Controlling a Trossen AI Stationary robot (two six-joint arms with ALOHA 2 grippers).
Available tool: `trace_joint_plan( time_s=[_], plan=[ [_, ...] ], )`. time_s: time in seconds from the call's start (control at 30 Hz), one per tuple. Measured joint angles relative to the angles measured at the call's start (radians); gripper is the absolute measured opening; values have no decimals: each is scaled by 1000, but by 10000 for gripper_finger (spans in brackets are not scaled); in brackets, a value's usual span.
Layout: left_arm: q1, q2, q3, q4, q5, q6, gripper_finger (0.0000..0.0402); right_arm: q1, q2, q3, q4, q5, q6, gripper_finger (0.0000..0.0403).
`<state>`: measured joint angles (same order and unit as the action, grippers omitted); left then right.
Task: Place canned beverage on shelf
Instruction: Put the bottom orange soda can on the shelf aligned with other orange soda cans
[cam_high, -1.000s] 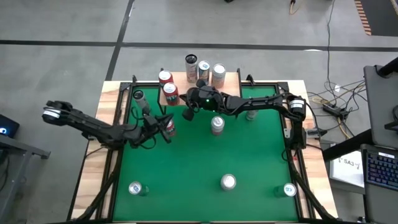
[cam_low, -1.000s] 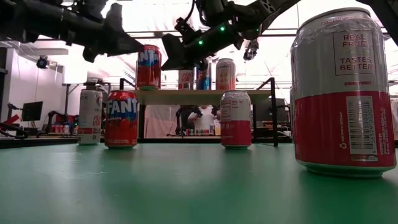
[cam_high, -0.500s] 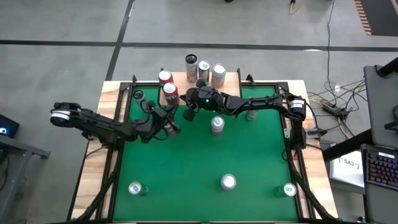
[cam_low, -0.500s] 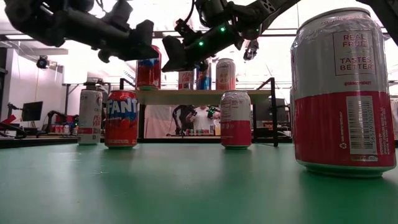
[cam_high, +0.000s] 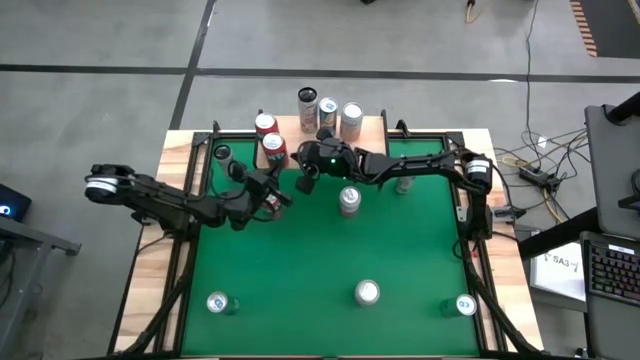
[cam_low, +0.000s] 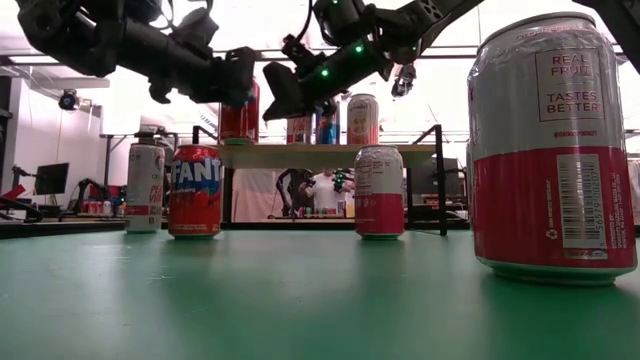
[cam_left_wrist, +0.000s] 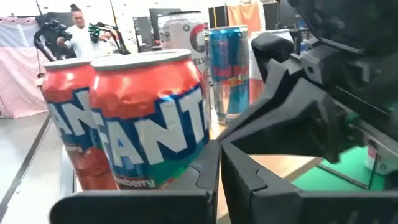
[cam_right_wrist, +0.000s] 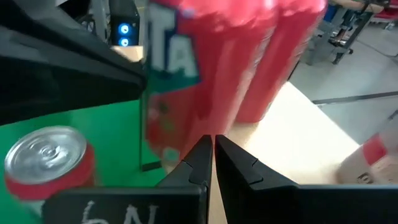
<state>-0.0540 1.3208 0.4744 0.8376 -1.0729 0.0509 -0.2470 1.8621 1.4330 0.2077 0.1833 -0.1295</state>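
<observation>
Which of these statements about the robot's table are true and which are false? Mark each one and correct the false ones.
1. The left pincer and the right pincer are both shut, with nothing between their fingers. True.
2. The shelf has nothing on it. False: several cans stand on its wooden top.
3. A red Fanta can stands upright on the table. True.
4. The table's surface is blue. False: it is green, with a wooden border.
</observation>
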Motion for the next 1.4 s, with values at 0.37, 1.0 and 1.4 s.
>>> trace_joint_plan(
  time_s=[0.37,1.0,1.4],
  plan=[
    [-90,-101,-1,-11,-1,46,0,-19,2,0,110,-84,29,12],
    [-175,-262,-2,-449,9,-83,0,-13,37,0,169,-132,35,12],
    [-138,-195,0,-428,7,-95,0,-13,38,0,210,-132,14,12]
  ],
)
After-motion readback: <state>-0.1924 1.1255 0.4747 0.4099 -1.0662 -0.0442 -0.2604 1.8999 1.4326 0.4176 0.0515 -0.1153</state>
